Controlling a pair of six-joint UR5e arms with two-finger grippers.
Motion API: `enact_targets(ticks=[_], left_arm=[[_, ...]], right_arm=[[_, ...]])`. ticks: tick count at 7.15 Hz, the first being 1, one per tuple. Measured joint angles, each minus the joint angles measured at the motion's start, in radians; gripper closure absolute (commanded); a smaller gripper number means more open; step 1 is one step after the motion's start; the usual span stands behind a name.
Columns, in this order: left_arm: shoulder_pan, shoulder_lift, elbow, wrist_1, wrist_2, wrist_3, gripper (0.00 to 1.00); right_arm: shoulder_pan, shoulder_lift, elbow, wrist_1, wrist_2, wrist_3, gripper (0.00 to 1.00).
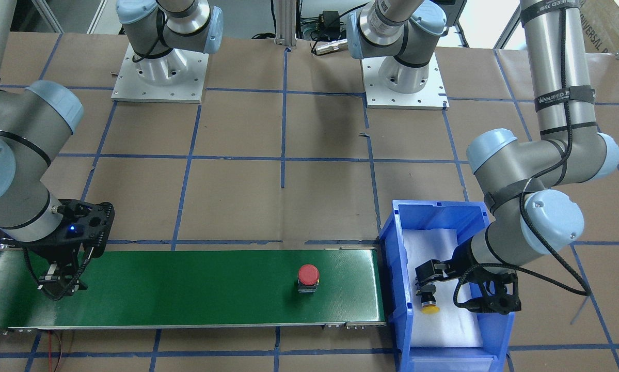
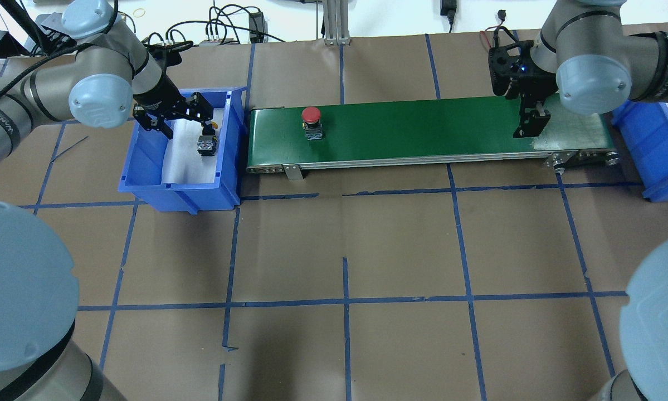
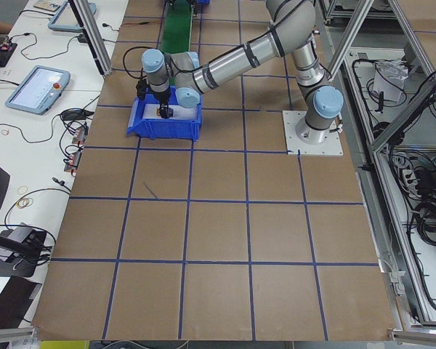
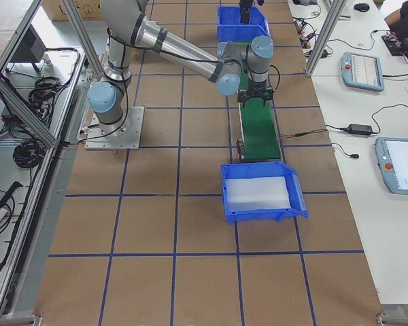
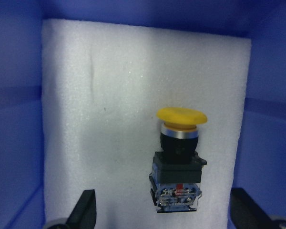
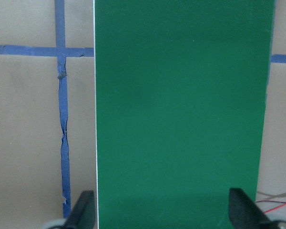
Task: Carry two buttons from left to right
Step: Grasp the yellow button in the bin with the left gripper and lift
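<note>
In the blue bin [image 1: 392, 248], the yellow-capped button [image 5: 180, 162] lies on white foam [image 5: 109, 95] under the down-pointing left tool [image 1: 427, 284], fingers spread wide. The red-capped button [image 1: 307, 279] stands on the green belt [image 1: 185, 289]; the right tool [image 1: 56, 281] hangs over its other end, fingers apart.

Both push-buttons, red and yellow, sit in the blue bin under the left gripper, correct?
No. Only the yellow-capped push-button lies in the blue plastic bin under the left gripper; the red mushroom-capped push-button stands on the green conveyor belt, as the overhead exterior view shows.
</note>
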Motion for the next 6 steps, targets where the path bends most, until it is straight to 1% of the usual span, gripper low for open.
enact_targets(ticks=[1,3,4,5,6], left_arm=[[0.000,-0.009,-0.002,0.002,-0.011,0.000,0.02],[0.000,-0.018,-0.005,0.003,-0.016,0.001,0.08],[0.000,-0.021,-0.006,0.003,-0.016,0.001,0.08],[0.000,-0.024,-0.007,0.003,-0.016,0.001,0.12],[0.000,-0.026,-0.008,0.003,-0.017,0.001,0.27]], right_arm=[[0.000,0.001,0.000,-0.001,0.000,-0.001,0.00],[0.001,0.002,0.000,-0.002,0.000,-0.002,0.00],[0.001,0.002,0.001,-0.004,0.000,-0.001,0.00],[0.001,0.002,0.001,-0.007,0.000,-0.001,0.00],[0.000,0.002,0.002,-0.009,0.000,-0.001,0.00]])
